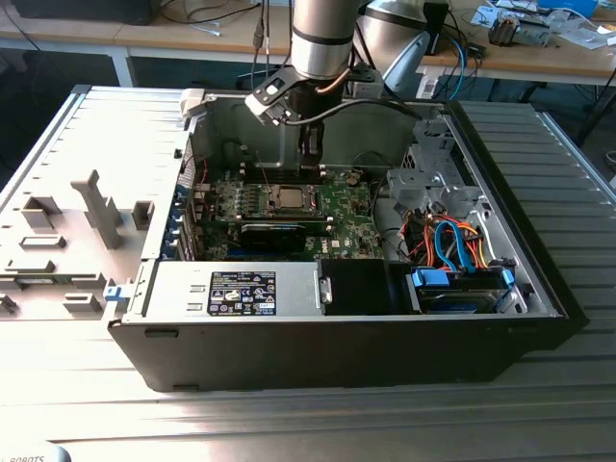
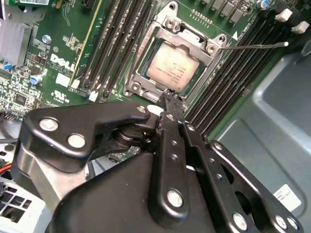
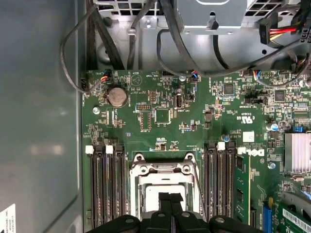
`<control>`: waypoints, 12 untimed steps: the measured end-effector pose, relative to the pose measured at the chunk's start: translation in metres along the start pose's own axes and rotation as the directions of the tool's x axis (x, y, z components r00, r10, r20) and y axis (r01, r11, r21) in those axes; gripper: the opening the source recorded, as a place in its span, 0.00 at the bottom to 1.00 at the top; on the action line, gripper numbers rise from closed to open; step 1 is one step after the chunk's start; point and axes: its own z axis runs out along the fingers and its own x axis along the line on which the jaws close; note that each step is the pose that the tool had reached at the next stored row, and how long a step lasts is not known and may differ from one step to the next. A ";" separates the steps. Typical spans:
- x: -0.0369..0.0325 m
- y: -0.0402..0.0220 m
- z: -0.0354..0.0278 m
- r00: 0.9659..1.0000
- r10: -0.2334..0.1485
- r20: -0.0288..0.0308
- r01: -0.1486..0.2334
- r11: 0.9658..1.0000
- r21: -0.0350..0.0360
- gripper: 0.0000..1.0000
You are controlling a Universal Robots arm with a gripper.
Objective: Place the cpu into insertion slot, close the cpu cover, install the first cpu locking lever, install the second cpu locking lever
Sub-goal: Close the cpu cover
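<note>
The cpu (image 2: 172, 69), a silver-grey square chip, lies in the insertion slot (image 2: 132, 89) on the green motherboard, hiding the slot's contacts. The cpu cover (image 2: 187, 30), a silver frame, lies flat around the chip. One thin wire locking lever (image 2: 252, 46) sticks out sideways from the socket's corner, over the memory slots. My gripper (image 2: 170, 98) hangs just above the socket's edge, its black fingers together with nothing between them. In the first wrist view the gripper (image 3: 169, 198) covers part of the cpu (image 3: 153, 194). In the exterior view the gripper (image 1: 310, 166) is just behind the cpu (image 1: 289, 199).
The motherboard sits inside an open black computer case (image 1: 289, 337). Long black memory slots (image 3: 104, 189) flank the socket on both sides. Cables (image 3: 170, 43) and a drive cage (image 1: 433, 183) lie beyond the board. A grey fixture block (image 1: 96, 207) stands at the exterior view's left.
</note>
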 end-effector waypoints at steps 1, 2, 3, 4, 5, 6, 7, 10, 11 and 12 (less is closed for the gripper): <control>0.0000 -0.0023 0.0001 1.000 0.000 0.000 0.000 1.000 0.000 0.11; 0.0000 -0.0044 0.0002 1.000 0.000 0.000 0.000 1.000 0.000 0.11; -0.0001 -0.0053 0.0002 1.000 0.000 0.000 0.000 1.000 0.000 0.11; -0.0001 -0.0065 0.0003 1.000 0.000 0.000 0.000 1.000 0.000 0.11; -0.0001 -0.0085 0.0007 1.000 0.000 0.000 0.000 1.000 0.000 0.11; -0.0001 -0.0099 0.0012 1.000 0.000 0.000 0.000 1.000 0.000 0.11; -0.0001 -0.0109 0.0017 1.000 0.000 0.000 0.000 1.000 0.000 0.11; 0.0000 -0.0138 0.0037 1.000 0.000 0.000 0.000 1.000 0.000 0.11; 0.0000 -0.0149 0.0045 1.000 0.000 0.000 0.000 1.000 0.000 0.11; 0.0000 -0.0158 0.0051 1.000 0.000 0.000 0.000 1.000 0.000 0.11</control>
